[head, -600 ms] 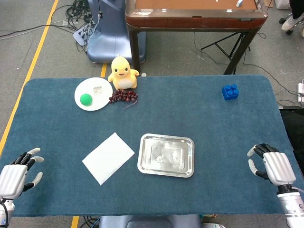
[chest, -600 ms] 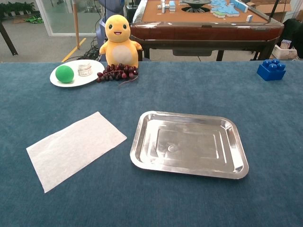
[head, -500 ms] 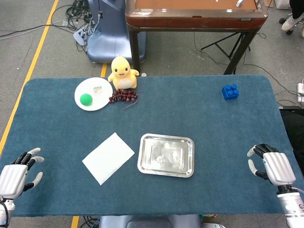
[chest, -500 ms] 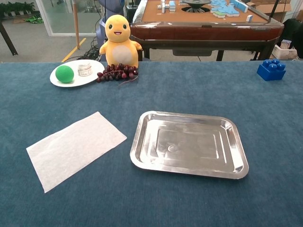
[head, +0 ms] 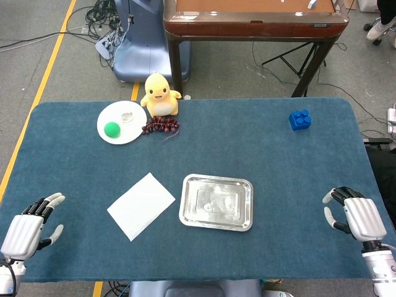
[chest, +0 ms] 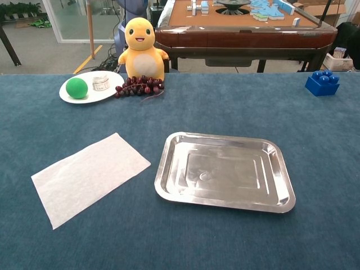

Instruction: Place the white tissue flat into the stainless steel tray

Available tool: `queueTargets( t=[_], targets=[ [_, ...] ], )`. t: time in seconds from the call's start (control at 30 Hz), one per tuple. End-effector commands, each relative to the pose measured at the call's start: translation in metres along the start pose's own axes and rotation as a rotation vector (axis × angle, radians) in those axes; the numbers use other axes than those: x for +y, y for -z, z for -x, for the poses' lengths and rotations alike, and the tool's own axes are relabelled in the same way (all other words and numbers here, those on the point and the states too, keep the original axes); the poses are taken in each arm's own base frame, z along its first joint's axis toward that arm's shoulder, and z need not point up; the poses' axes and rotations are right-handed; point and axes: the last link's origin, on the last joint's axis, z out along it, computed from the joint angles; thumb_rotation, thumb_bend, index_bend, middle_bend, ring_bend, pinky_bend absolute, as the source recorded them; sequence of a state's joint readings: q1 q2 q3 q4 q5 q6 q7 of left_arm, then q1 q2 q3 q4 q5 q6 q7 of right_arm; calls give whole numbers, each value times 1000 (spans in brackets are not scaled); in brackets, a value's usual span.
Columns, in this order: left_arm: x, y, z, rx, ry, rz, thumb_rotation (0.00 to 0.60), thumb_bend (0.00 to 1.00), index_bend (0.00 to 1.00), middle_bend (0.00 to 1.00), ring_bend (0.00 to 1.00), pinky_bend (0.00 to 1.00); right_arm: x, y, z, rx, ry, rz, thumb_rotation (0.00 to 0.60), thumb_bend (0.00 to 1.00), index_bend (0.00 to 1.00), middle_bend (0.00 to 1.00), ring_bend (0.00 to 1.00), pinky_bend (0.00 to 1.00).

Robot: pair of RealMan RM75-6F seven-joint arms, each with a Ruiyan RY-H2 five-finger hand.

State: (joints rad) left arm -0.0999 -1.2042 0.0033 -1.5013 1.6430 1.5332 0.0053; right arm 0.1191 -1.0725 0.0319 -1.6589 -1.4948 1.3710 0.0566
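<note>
The white tissue (head: 142, 205) (chest: 90, 175) lies flat on the blue table, just left of the stainless steel tray (head: 186, 216) (chest: 275, 174), which has nothing in it. My left hand (head: 26, 232) hovers at the table's front left corner, fingers spread, holding nothing, well left of the tissue. At the front right edge is my right hand (head: 357, 217), also open with nothing in it, far right of the tray. Neither hand shows in the chest view.
At the back left stand a white plate (head: 109, 116) (chest: 112, 90) with a green ball (head: 111, 129) (chest: 77, 88), a yellow duck toy (head: 159, 94) (chest: 140, 49) and a bunch of dark grapes (head: 160, 127) (chest: 139, 86). A blue brick (head: 299, 119) (chest: 322, 82) sits back right.
My left hand has shifted slightly right and inward over the table's corner. Tissue, tray and right hand have not moved.
</note>
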Motion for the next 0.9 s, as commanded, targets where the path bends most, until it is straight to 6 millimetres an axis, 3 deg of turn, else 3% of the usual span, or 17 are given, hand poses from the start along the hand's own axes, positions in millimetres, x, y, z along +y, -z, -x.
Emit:
queueTargets(
  t=[0.03,0.17,0.3,0.9],
  targets=[
    [5,-3,8,-6,-14,55,600,244,209,202,138,263,1,1,-2,9,-4,3,600,461,477,415,273,367],
    [12,-8,11,-35,-6,125,600,131,226,118,24,201,2,0,-2,9,-3,8,600,461,477,415,273,367],
    [21,-14,13,-38,9,202,600,98,236,7,0,159,1,-1,-1,5,-4,5,600,461,477,415,273,367],
    [57,-34,45,-143,76,354,600,96,349,0,0,152,3,-2,-5,13,-15,7,600,461,477,415,274,367]
  ],
)
